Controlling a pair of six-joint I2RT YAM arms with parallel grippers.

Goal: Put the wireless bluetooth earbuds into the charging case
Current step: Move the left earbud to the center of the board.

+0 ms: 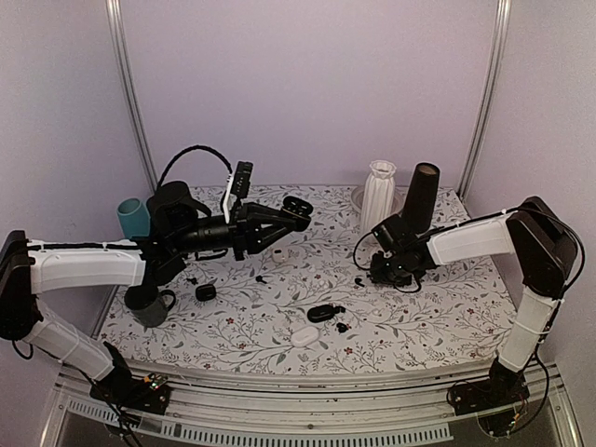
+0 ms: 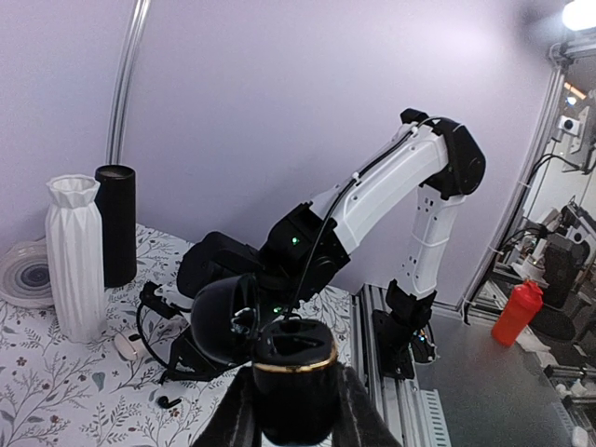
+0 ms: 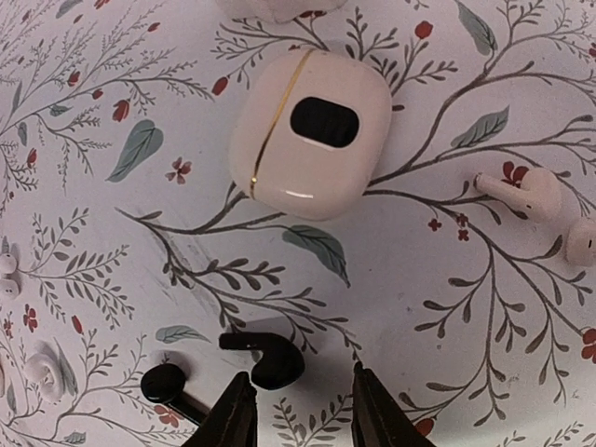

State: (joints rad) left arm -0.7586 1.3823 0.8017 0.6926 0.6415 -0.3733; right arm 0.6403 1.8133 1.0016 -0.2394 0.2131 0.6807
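On the floral-patterned desk [image 1: 447, 307] the right wrist view shows two tiny glossy black earbuds with short stems [image 3: 267, 358] [image 3: 166, 385]. It also shows several pale earbuds [image 3: 520, 191] [image 3: 583, 240] [image 3: 45, 371] and one cream pebble-shaped case with a gold seam and a black oval window [image 3: 312, 130].

From above, three more cases lie toward the near edge, forward and left of the white ribbed vase [image 1: 377, 194]. They are a closed black case [image 1: 205, 291], an open black case [image 1: 322, 313] and a white case [image 1: 303, 336]. One black cylinder [image 1: 421, 196] stands just right of the vase.

The left arm reaches out level and raised above the desk, left of the vase. Its left end effector [image 1: 296, 212] is clamped on a rounded black charging case with a gold band [image 2: 295, 368], a finger on each side.

The right arm bends down to the desk just in front of the vase. Its right end effector [image 3: 302, 384] points down at a slant with its jaws a narrow gap apart and nothing between them. One black earbud lies on the desk right at the mouth of that gap. The second lies beside the left finger [image 3: 231, 419]. The cream case sits beyond both earbuds.
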